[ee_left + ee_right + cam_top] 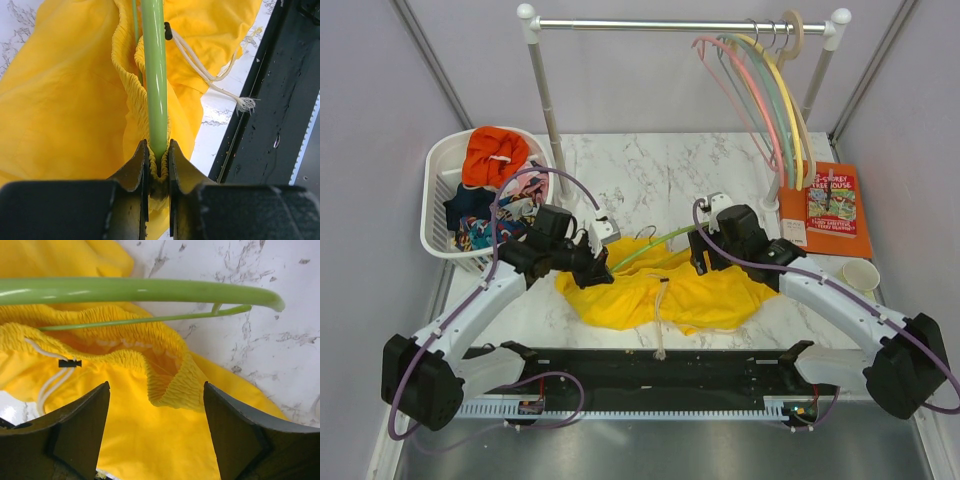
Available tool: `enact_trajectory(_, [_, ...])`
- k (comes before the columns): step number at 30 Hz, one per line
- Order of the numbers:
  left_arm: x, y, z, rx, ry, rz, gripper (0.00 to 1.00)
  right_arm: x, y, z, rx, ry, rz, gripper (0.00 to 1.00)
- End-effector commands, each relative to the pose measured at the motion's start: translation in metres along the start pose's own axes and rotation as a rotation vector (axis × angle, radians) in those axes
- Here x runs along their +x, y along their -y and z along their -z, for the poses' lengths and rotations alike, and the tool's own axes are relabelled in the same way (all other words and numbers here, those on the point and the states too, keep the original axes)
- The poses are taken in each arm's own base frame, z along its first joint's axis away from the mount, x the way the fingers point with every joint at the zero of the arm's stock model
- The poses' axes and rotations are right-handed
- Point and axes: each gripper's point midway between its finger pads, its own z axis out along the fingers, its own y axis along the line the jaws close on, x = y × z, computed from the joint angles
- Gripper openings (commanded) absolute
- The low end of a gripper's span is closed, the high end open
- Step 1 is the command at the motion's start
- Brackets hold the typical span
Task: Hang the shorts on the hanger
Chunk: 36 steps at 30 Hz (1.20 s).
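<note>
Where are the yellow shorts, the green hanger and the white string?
yellow shorts (640,295), top view, middle of the crumpled fabric.
green hanger (155,75), left wrist view, middle of its thick bar.
white drawstring (202,70), left wrist view, loose cords below the black tip.

Pale lilac walls (620,80) enclose a marble table (650,170) (clothes rail (670,25) behind).

The left gripper (158,162) pinches the bar of the light green hanger (154,75), jaws nearly together. The gathered waistband of the yellow shorts (65,110) bunches around the bar ahead of the pincer. To its right, the white drawstring (200,67) trails onto the marble table (216,125).
</note>
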Motion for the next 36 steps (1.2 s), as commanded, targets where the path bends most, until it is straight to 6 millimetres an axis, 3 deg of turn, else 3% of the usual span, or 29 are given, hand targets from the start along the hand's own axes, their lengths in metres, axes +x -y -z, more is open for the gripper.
enact_trajectory(1, [-0.023, 0.004, 0.006, 0.012, 0.086, -0.023, 0.02, -0.016, -0.002, -0.005, 0.001, 0.076, -0.055, 0.81])
enact_trajectory(8, [-0.024, 0.002, 0.008, -0.004, 0.089, -0.025, 0.02, 0.000, 0.020, -0.030, 0.126, 0.011, -0.010, 0.72])
enact_trajectory(14, [-0.021, 0.002, 0.008, -0.011, 0.085, -0.024, 0.02, 0.018, 0.038, -0.033, 0.206, -0.052, 0.057, 0.62])
enact_trajectory(16, [-0.017, 0.004, 0.010, -0.009, 0.075, -0.032, 0.02, 0.021, 0.043, -0.029, 0.224, -0.062, 0.069, 0.49])
enact_trajectory(17, [-0.016, 0.004, 0.011, -0.015, 0.070, -0.048, 0.02, 0.015, 0.048, -0.024, 0.234, -0.039, 0.063, 0.37])
enact_trajectory(21, [-0.006, 0.006, 0.016, -0.009, 0.036, -0.068, 0.02, 0.005, 0.056, -0.013, 0.211, -0.023, 0.072, 0.23])
enact_trajectory(23, [-0.006, 0.008, 0.018, -0.004, 0.040, -0.077, 0.02, 0.001, 0.064, -0.010, 0.198, -0.015, 0.061, 0.24])
enact_trajectory(24, [-0.007, 0.008, 0.018, -0.001, 0.042, -0.079, 0.02, 0.002, 0.054, -0.011, 0.118, -0.018, 0.059, 0.27])
enact_trajectory(28, [-0.008, 0.009, 0.017, 0.011, 0.046, -0.074, 0.02, -0.001, 0.034, -0.011, 0.004, -0.022, 0.041, 0.55])
enact_trajectory(32, [-0.009, 0.010, 0.017, 0.015, 0.053, -0.075, 0.02, -0.011, 0.027, -0.009, -0.014, 0.006, -0.036, 0.61])
enact_trajectory(36, [-0.009, 0.010, 0.016, 0.015, 0.053, -0.073, 0.02, 0.002, 0.030, -0.021, 0.006, -0.052, -0.048, 0.61])
